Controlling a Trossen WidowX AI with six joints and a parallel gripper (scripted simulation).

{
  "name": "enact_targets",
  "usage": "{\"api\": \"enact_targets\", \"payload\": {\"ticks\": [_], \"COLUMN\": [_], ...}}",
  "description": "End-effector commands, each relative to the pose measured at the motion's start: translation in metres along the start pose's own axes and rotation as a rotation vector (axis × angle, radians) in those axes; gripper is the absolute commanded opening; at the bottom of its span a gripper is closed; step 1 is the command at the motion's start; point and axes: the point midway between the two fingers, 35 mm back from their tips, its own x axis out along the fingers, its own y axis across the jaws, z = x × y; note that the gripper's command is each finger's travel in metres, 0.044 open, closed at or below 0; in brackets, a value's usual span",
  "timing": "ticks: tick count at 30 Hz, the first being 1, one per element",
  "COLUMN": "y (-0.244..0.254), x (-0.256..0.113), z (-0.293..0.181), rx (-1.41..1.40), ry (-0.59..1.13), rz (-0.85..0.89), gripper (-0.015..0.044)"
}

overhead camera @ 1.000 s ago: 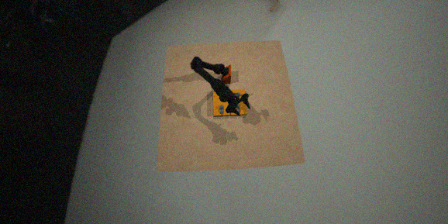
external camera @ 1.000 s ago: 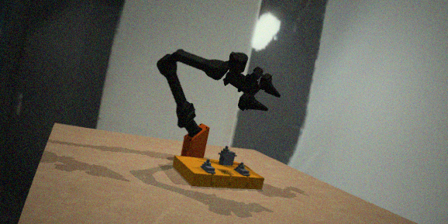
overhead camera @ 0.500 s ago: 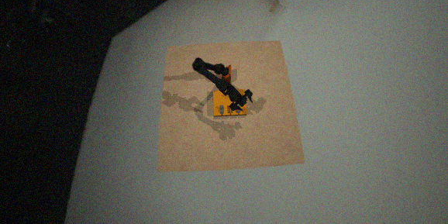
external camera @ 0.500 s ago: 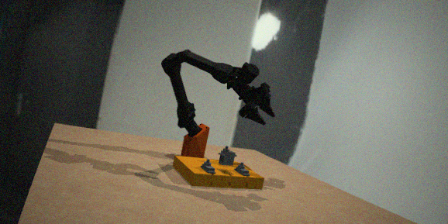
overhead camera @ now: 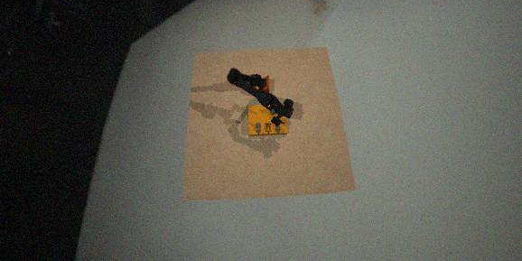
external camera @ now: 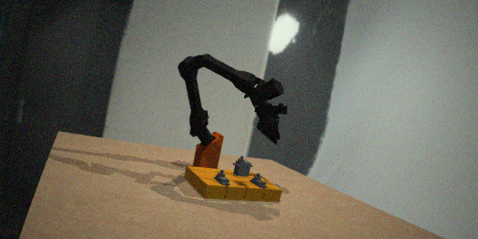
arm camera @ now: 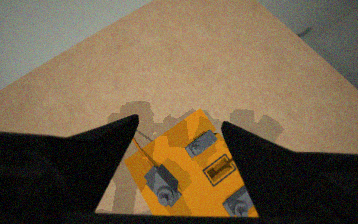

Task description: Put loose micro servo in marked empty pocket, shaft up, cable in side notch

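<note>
The loose grey servo (external camera: 242, 167) (arm camera: 162, 184) stands upright on top of the yellow deck (overhead camera: 256, 112) (arm camera: 198, 192), shaft up. Its thin cable runs past the deck's edge in the wrist view. In the top view the arm mostly hides it. The marked pocket (overhead camera: 267, 127) (arm camera: 220, 170) is empty, between two seated servos, one (overhead camera: 258, 127) (external camera: 222, 178) (arm camera: 201, 144) and another (external camera: 259, 181) (arm camera: 238, 202). My gripper (arm camera: 181, 121) is open and empty, high above the deck and pointing down; in the exterior view its fingertips (external camera: 275, 140) hang above and right of the loose servo.
The orange arm base (overhead camera: 266, 84) (external camera: 209, 152) stands behind the deck. The deck rests on the wooden table top (overhead camera: 226, 170) (external camera: 124, 209) (arm camera: 180, 65). The seated servos rise a little above the deck on both sides of the pocket.
</note>
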Motion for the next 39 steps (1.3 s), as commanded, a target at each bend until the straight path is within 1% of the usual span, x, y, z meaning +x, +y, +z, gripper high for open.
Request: {"api": "enact_targets", "payload": {"ticks": [1,14,29,35,39], "y": [0.009,0.032,0.042,0.042,0.040], "x": [0.007,0.015,0.009,0.009,0.019], "z": [-0.016,-0.065,-0.115,-0.117,-0.124], "rx": [-0.102,-0.457,-0.870,-0.889,-0.889], "ry": [0.084,0.337,0.617,0.629,0.629], "rz": [0.008,0.063,0.177,0.184,0.183], "gripper": [0.0440,0.0440,0.0440,0.0440,0.0440]}}
